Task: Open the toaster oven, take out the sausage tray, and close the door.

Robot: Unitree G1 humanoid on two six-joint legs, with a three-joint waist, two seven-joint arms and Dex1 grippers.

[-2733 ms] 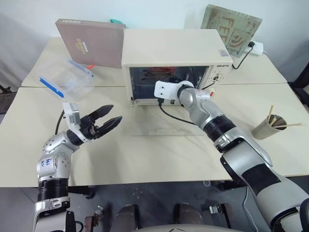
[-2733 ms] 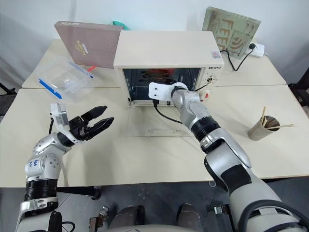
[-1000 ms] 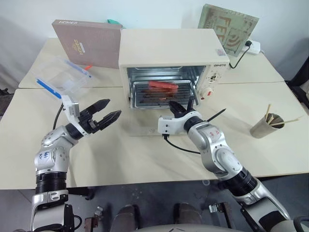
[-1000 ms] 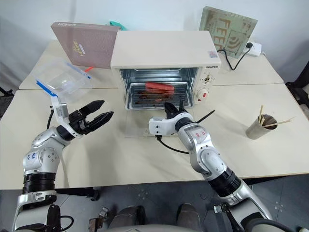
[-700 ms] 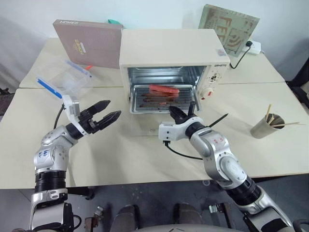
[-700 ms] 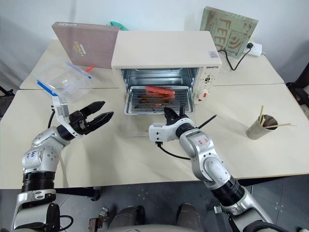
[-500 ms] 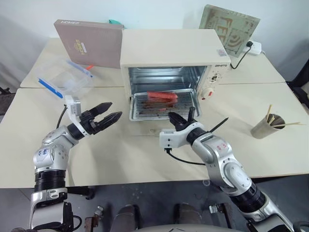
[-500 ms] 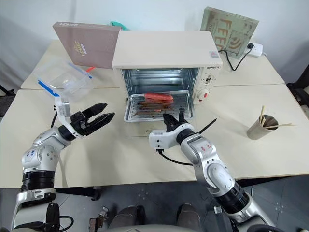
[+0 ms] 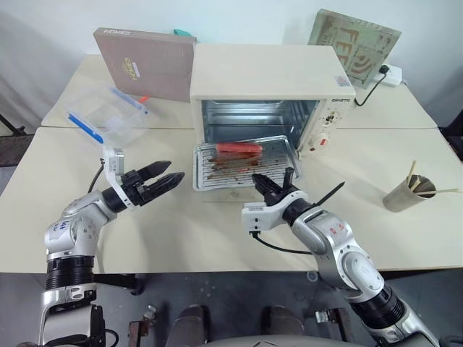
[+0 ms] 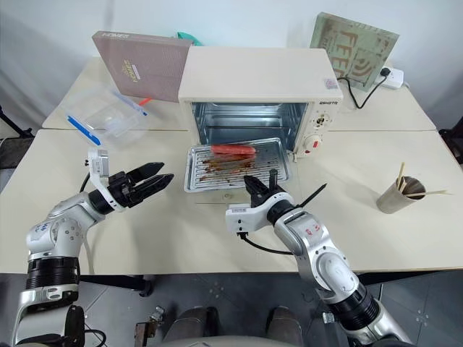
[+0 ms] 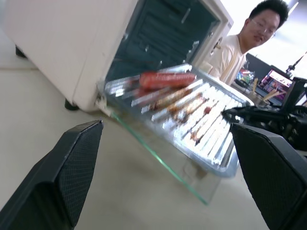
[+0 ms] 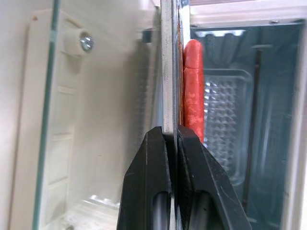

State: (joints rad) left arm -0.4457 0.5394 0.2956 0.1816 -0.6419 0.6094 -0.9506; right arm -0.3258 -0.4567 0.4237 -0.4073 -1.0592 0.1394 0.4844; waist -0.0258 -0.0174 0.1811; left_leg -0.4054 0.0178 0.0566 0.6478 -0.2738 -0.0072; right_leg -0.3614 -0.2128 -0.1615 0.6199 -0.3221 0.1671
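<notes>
The ribbed silver sausage tray [image 9: 242, 162], grease-stained and carrying one red sausage [image 9: 239, 148], juts almost fully out of the boxy cream toaster oven [image 9: 269, 92] above the flat-lying glass door [image 11: 158, 158]. The right hand [image 9: 273, 189] pinches the tray's thin front rim, seen edge-on from its wrist. The left hand [image 9: 160, 180] gapes wide above the bench [image 9: 181, 224].

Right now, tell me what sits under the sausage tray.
The sausage tray, pinched at its front edge by the right tool, hangs over the open glass door lying flat on the table. The tray hides the door's middle.
</notes>
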